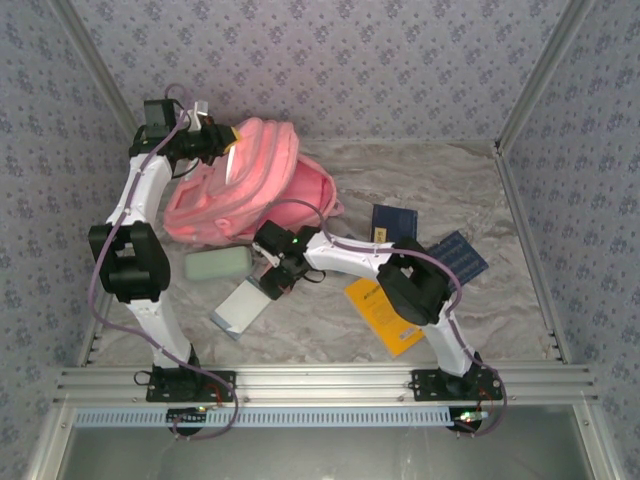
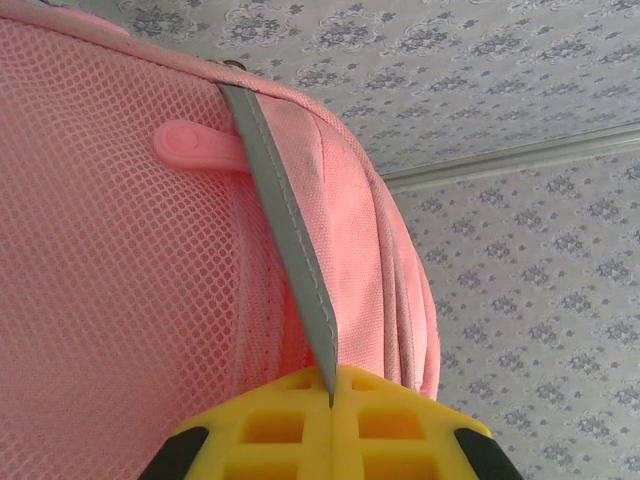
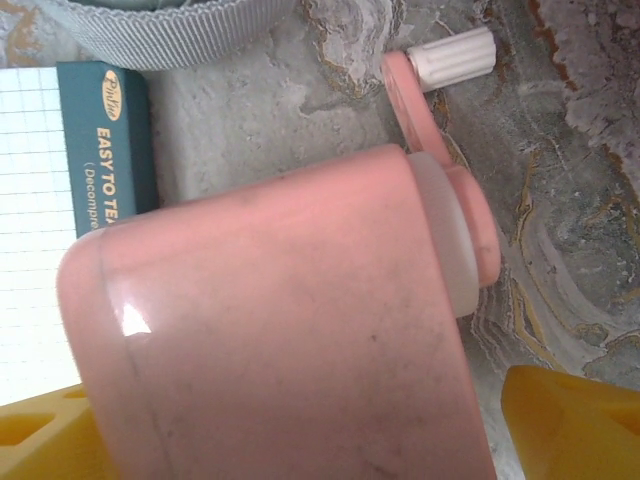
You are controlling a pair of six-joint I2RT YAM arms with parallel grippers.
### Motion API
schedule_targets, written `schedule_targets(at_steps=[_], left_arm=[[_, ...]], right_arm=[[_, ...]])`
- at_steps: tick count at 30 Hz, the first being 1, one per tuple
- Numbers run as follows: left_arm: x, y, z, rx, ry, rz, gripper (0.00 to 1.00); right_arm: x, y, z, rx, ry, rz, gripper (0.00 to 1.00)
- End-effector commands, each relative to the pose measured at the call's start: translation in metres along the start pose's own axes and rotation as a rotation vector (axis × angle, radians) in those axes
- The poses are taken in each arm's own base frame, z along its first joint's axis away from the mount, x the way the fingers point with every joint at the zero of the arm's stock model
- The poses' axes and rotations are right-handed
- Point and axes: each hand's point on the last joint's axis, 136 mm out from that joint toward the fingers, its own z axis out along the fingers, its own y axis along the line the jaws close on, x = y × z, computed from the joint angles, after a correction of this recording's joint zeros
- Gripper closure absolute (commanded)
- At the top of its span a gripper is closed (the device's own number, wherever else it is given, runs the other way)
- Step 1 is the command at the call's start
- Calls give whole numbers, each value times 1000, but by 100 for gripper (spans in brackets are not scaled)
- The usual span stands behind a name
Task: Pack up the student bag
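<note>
My left gripper (image 2: 330,395) is pinched shut on the grey reflective strip (image 2: 285,220) of the student bag (image 1: 250,185). The bag sits at the far left of the table (image 1: 480,200), propped up by that pinch. My right gripper (image 3: 300,450) is closing around a glossy pink bottle (image 3: 270,320) over the grid-paper notebook (image 3: 40,230). If the thin strip slides out, I expect the bag to slump shut; the slick bottle could also twist loose in transit.

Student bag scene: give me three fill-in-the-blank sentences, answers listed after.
The left gripper is shut on the student bag's grey ____.
Between the right gripper's yellow fingers lies a pink ____.
The notepad beside it has ____ paper.
Answers: strip, bottle, grid.
</note>
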Motion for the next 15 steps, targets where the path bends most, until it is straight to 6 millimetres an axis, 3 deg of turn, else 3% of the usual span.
schedule_targets(at_steps=[1, 10, 15], left_arm=[[-3, -44, -21, 89, -31, 91, 100], [4, -53, -15, 96, -6, 115, 100], [15, -63, -6, 93, 36, 152, 100]], right_arm=[[-6, 4, -14, -14, -34, -33, 11], [2, 1, -8, 20, -9, -62, 32], [1, -10, -26, 55, -59, -36, 39]])
